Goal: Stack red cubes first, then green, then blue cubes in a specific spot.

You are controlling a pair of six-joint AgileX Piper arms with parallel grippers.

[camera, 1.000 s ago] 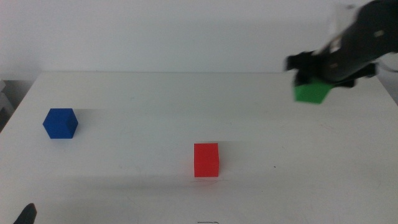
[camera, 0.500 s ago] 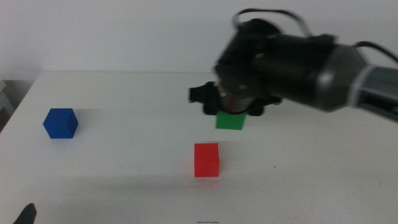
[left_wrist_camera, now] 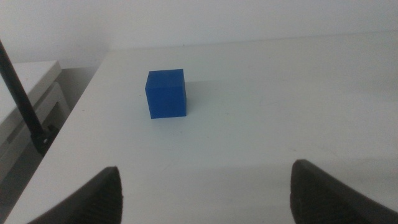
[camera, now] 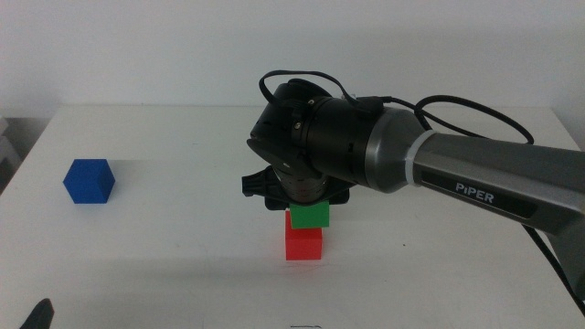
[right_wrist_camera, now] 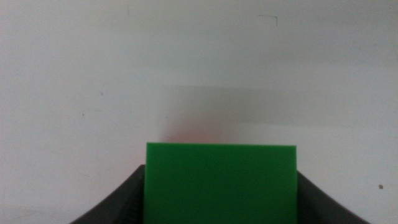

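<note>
The white table [camera: 183, 274] carries everything here, and the biggest thing over it is the right arm [camera: 475, 178], which has swung in from the right edge across the last second and now reaches to the middle of the tabletop. A second ago it was far off at the right with the green cube in the air; half a second ago it was partway over, the cube above and behind the red one. Now the right gripper [camera: 309, 203] hangs straight over the red cube [camera: 303, 244], jaws pinching the green cube [camera: 310, 216] from both sides — the right wrist view shows them pressed against its two flanks.

The green cube sits directly above the red one, bottom face just above the red top; the middle view does not let me tell how much gap remains. It looks slightly offset toward the right of the red cube.

That puts the second layer near the point of placement — by my reading, what remains for this step is lining the green cube up and lowering it onto the red one, then release and a clean lift away.

The blue cube [camera: 89, 180] has not moved, well apart at the left of the table. The left gripper [left_wrist_camera: 205, 193] waits near it with jaws spread wide, the cube ahead between them.
</note>
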